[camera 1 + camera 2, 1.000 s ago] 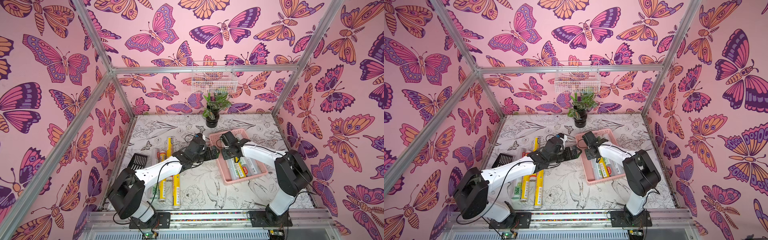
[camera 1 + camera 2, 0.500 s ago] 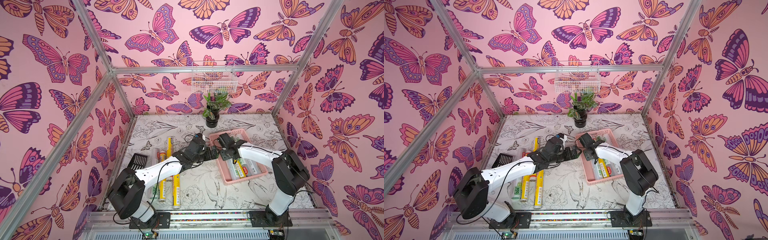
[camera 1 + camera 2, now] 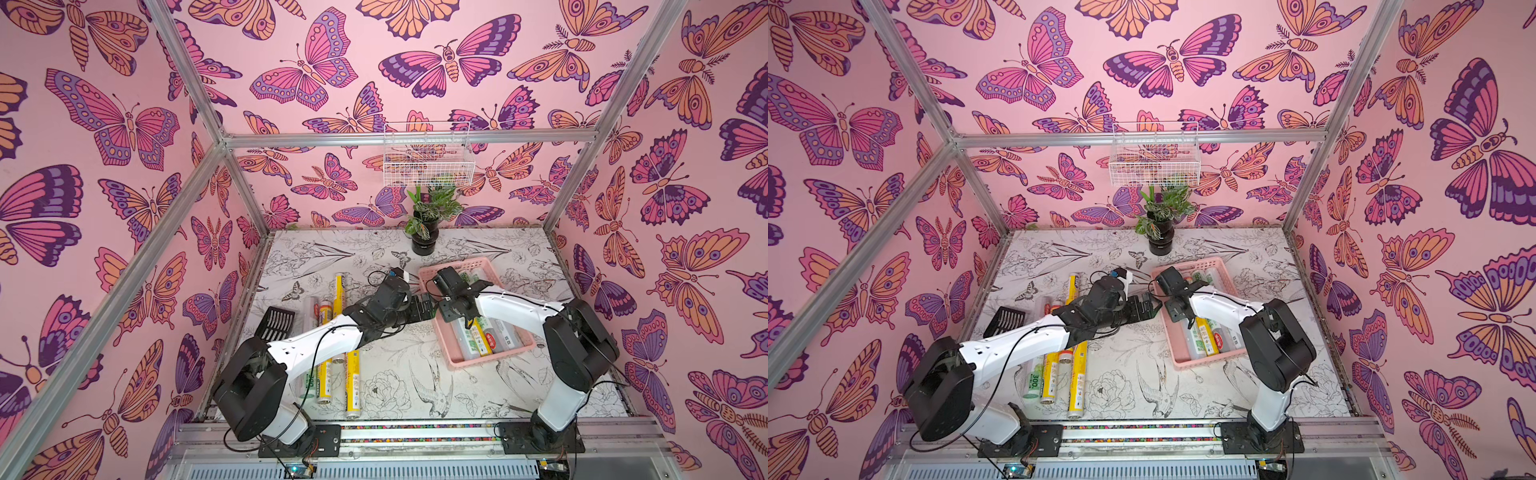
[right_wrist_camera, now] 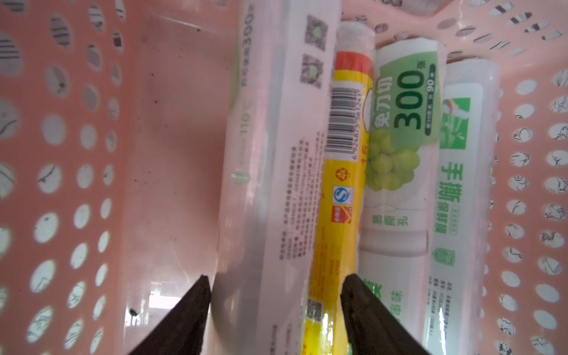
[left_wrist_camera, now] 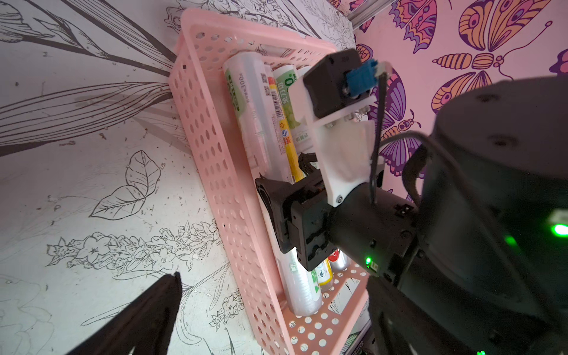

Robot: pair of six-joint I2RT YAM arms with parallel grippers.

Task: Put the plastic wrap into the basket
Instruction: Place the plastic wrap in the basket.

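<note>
The pink basket (image 3: 490, 362) (image 3: 1208, 362) stands right of centre and holds several rolls of plastic wrap. My right gripper (image 3: 460, 320) (image 4: 275, 281) reaches down into it and is open. Its fingertips (image 4: 199, 295) stand either side of a silvery-white roll (image 4: 270, 153) and a thin yellow roll (image 4: 341, 190), which lie on the basket floor. Two green-printed rolls (image 4: 399, 153) lie beside them. My left gripper (image 3: 420, 309) (image 5: 273, 276) is open and empty, just outside the basket's left wall (image 5: 215, 153). Several more rolls (image 3: 353, 386) lie on the table at the left, partly under the left arm.
A black slotted scoop (image 3: 274, 326) lies by the left wall. A potted plant (image 3: 426, 232) stands at the back, and a white wire basket (image 3: 428, 160) hangs on the back wall above it. Aluminium frame posts line the table's edges.
The right gripper's jaws have spread apart over the rolls in the basket. The left arm has stayed where it was.
</note>
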